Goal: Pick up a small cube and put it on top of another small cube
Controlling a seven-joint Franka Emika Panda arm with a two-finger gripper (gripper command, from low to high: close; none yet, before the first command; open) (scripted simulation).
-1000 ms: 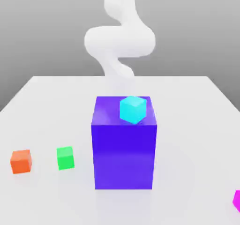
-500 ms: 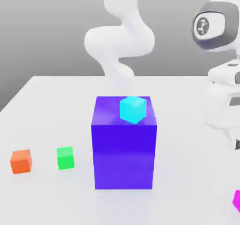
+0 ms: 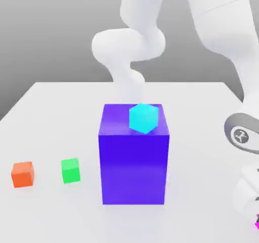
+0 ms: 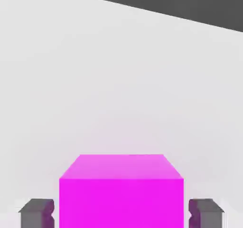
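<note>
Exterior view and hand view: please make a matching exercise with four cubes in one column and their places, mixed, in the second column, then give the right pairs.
Things:
1. cyan cube
2. magenta cube
3. orange cube
4. green cube

Places:
A. on the table, between the orange cube and the big blue-purple block
B. between the gripper's two fingers
C. on top of the big blue-purple block
D. on the table, farthest to the exterior view's left

Pairs: 1-C, 2-B, 3-D, 4-A
</note>
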